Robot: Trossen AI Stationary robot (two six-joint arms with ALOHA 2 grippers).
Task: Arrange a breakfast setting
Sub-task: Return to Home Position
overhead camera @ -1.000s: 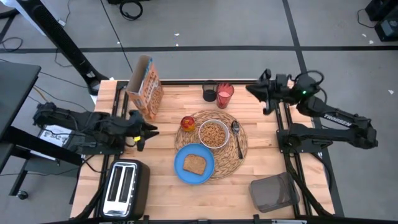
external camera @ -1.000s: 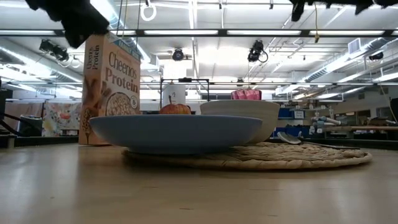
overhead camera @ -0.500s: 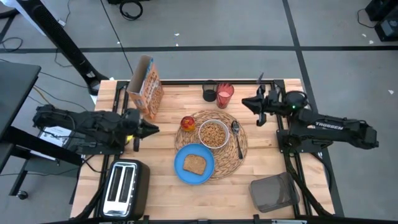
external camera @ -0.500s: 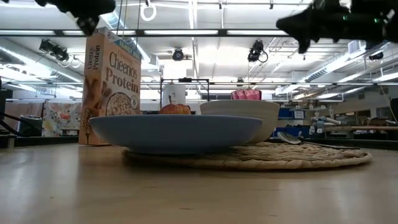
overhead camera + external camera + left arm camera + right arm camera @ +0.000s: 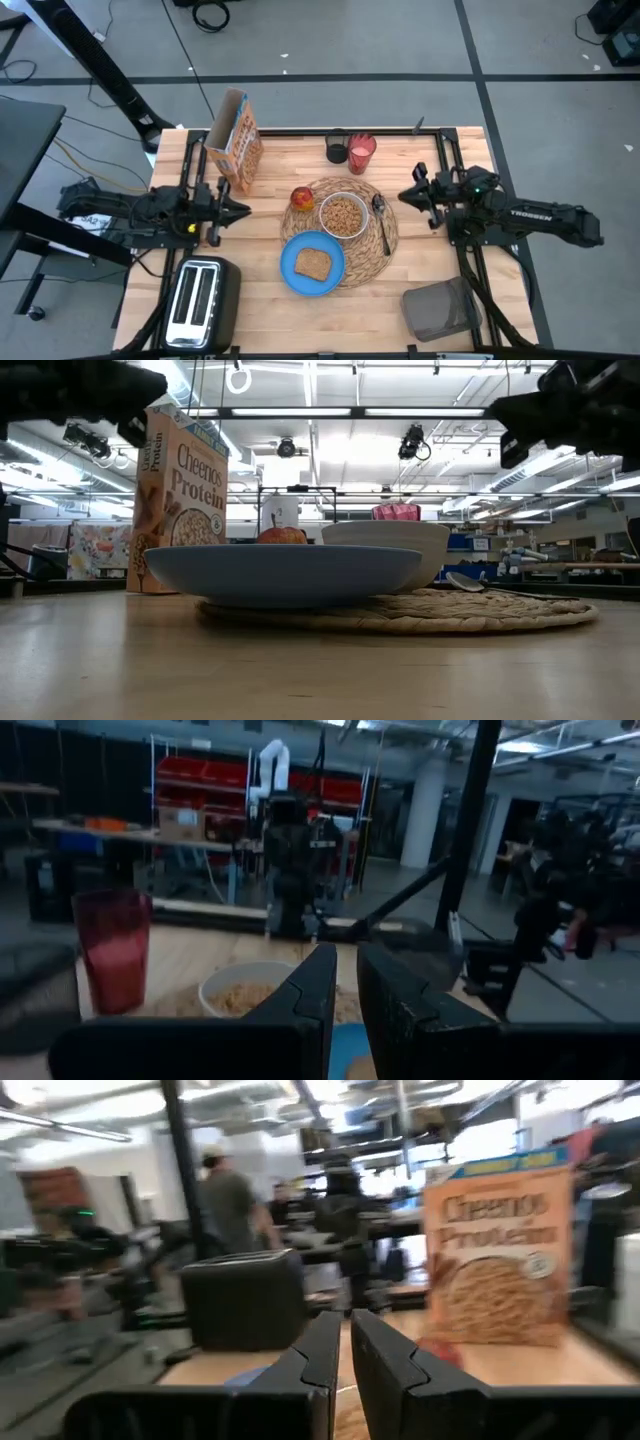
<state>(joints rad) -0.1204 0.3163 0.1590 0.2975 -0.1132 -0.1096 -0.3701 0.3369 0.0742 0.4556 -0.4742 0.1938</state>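
Placemat (image 5: 358, 258) carries one plate (image 5: 291, 271), one bowl (image 5: 322, 217), one spoon (image 5: 381, 222), one apple (image 5: 302, 198).

- Frame centre: placemat (image 5: 362, 268) with its setting occupies the middle; pass over only.
- Upper left: Cheerios box (image 5: 235, 145) stands tall.
- Lower left: toaster (image 5: 200, 300) blocks the corner.
- Free: bare table (image 5: 260, 250) strips either side of the mat.

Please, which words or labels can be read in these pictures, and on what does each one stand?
"Cheerios Protein": front of the orange cardboard cereal box.
"Cheerios Protein": again, vertically, on that box's narrow side.
"TROSSEN": on the dark right arm.
Smaller print on the box: too small to read.
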